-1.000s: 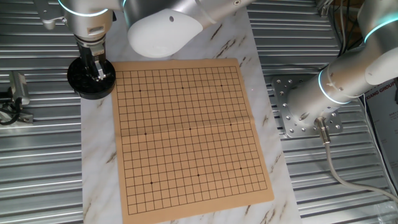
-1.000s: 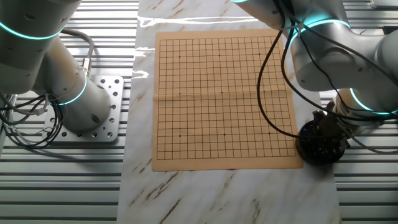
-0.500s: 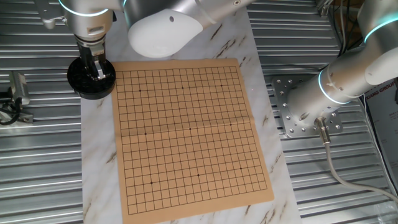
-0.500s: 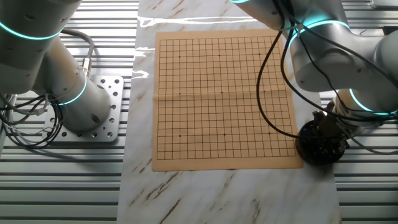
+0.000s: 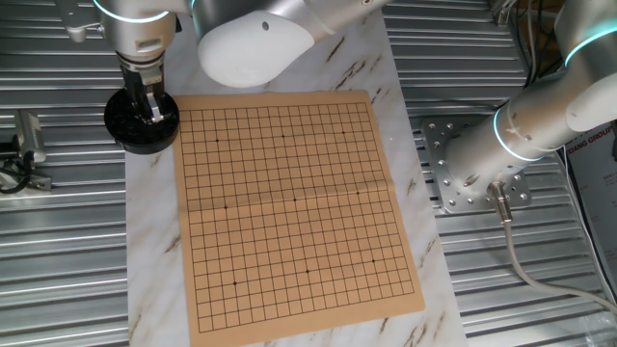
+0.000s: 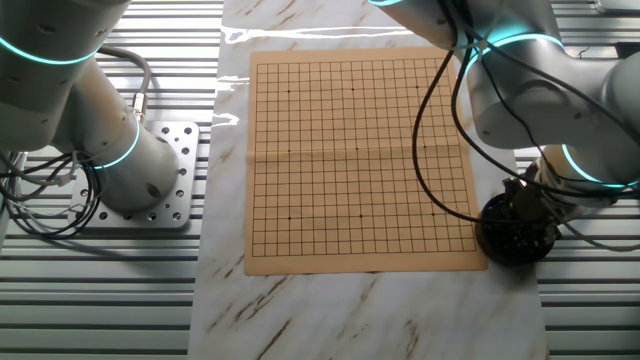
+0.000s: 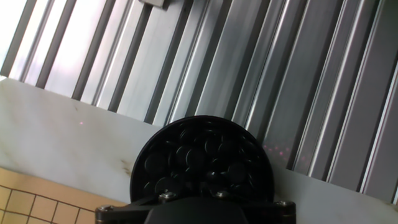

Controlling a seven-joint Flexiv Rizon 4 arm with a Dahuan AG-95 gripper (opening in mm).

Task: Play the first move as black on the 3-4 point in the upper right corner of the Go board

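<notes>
Board [image 5: 294,202]: tan wooden grid panel lying flat on the white marble slab [image 5: 145,260] of the worktop, no stones on it.
Bowl [image 5: 141,120]: round, black, touching the board's corner at the slab's edge; filled with black stones [image 7: 199,158].
Claw [image 5: 147,106]: lowered into the bowl, fingers among the stones; finger spacing cannot be determined.

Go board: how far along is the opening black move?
Done: the hand has reached the black bowl beside the board, fingers down inside it; the hand view shows the bowl full of black stones.
In hand: picking a stone; whether one is gripped cannot be seen.
Left: lift out, carry over and place. No stone lies on the grid in either fixed view.
</notes>
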